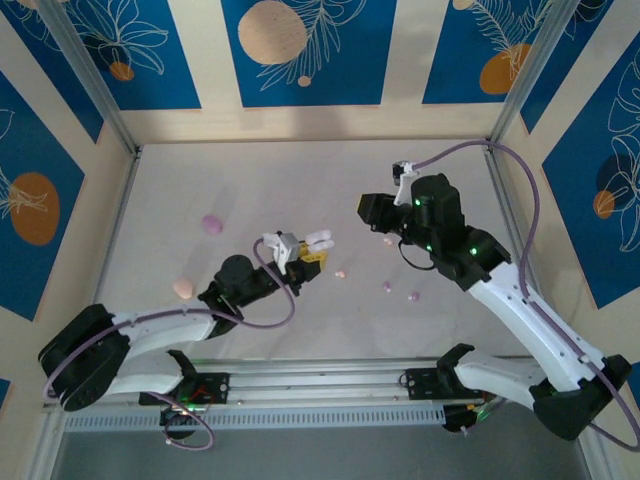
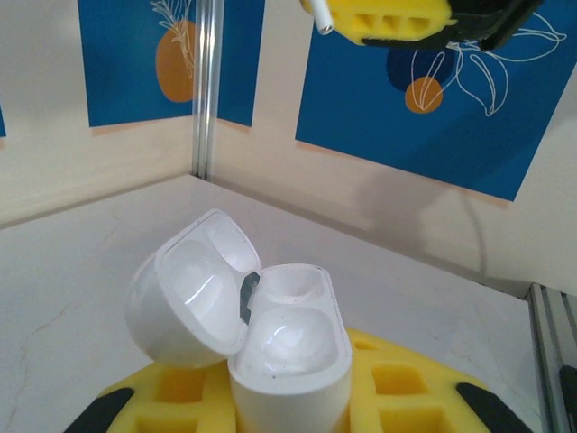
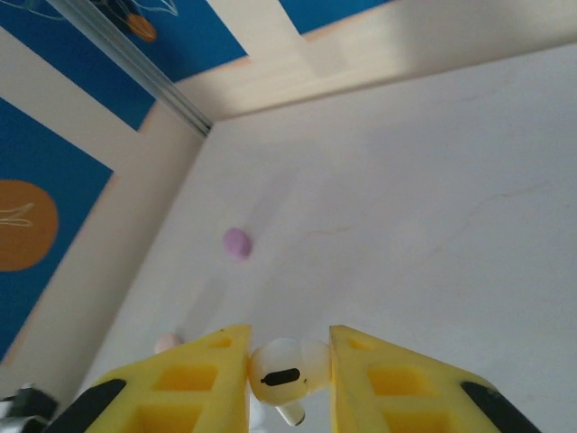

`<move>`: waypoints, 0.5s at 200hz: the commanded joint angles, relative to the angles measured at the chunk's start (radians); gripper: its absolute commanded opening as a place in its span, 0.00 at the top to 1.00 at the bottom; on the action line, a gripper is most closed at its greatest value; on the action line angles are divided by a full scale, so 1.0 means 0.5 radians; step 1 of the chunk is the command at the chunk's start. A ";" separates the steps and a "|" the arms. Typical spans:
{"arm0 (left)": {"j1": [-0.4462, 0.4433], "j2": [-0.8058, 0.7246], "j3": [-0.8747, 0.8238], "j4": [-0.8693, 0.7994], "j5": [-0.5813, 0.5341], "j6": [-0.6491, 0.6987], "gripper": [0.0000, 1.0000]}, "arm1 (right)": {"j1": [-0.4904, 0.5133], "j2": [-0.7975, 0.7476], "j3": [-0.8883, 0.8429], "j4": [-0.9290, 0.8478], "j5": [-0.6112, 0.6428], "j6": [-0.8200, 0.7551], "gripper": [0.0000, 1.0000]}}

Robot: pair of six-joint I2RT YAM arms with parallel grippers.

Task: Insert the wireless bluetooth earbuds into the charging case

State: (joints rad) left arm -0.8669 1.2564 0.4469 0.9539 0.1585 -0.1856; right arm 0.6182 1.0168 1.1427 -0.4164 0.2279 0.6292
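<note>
From above, a pale, faintly marbled table is lying inside cream walls carrying blue panels with orange discs and white leaf outlines. The left gripper is reaching toward the frame centre, clamping the open white charging case. The right gripper is hovering just right of it. Loose earbuds are lying scattered lower right of the case, while a lilac case and a pink case are sitting well apart at left. The left wrist view is adding the inside of the charging case. It is standing upright between the yellow pads of the left gripper, with its lid leaning open to the left. The right gripper is hanging at the top edge, a white earbud stem poking out upper left. The right wrist view is showing the right gripper closed on the white earbud, stem pointing down the frame. The lilac case and the pink case are resting on the table beyond.
</note>
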 commanded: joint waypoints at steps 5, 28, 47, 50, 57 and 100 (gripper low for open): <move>-0.084 0.129 0.115 0.358 -0.180 -0.022 0.85 | 0.059 -0.104 -0.119 0.276 -0.032 0.082 0.74; -0.136 0.237 0.148 0.526 -0.263 0.027 0.85 | 0.120 -0.134 -0.215 0.429 -0.064 0.118 0.74; -0.167 0.291 0.188 0.576 -0.288 0.056 0.85 | 0.172 -0.121 -0.267 0.513 -0.082 0.132 0.74; -0.172 0.298 0.194 0.583 -0.289 0.061 0.85 | 0.183 -0.119 -0.272 0.523 -0.083 0.129 0.74; -0.182 0.314 0.203 0.598 -0.300 0.073 0.85 | 0.200 -0.113 -0.286 0.544 -0.077 0.124 0.74; -0.211 0.352 0.219 0.669 -0.356 0.114 0.84 | 0.258 -0.068 -0.307 0.572 -0.091 0.063 0.74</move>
State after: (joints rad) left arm -0.9585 1.4227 0.5224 1.1995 0.0154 -0.1528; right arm 0.7338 0.9756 0.9985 -0.1860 0.1947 0.6739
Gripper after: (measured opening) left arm 0.206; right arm 0.260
